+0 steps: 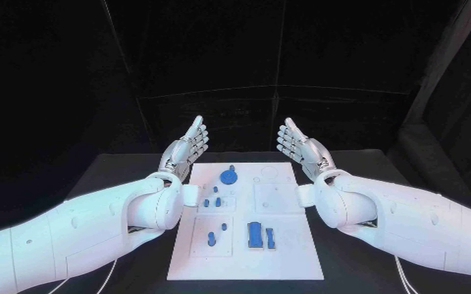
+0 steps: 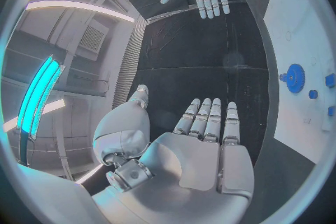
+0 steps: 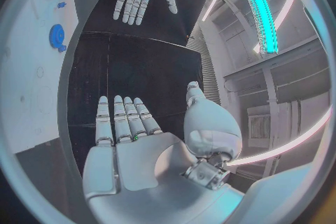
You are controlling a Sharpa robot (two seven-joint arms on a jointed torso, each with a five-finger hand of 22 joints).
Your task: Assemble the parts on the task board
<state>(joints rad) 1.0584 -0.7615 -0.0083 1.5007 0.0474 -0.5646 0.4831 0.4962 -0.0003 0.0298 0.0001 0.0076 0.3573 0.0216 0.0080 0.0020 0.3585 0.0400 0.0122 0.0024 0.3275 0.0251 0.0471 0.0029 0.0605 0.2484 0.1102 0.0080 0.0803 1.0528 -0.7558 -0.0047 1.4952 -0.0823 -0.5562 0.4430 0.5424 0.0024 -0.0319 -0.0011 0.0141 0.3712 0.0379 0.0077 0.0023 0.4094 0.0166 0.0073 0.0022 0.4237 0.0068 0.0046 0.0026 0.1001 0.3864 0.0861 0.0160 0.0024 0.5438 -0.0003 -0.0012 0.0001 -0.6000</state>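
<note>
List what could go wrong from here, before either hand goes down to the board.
1. The blue parts are small and lie close together on the task board; reaching for one may knock its neighbour.
2. The left hand and the right hand flank the narrow board, open; if both move inward at once, they could collide.
3. The round gear-like part might slide if nudged.

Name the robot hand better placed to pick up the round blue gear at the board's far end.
Left, marginally. The left robot hand is open beside the white task board, and the round blue gear lies nearer it than the open right robot hand.
</note>
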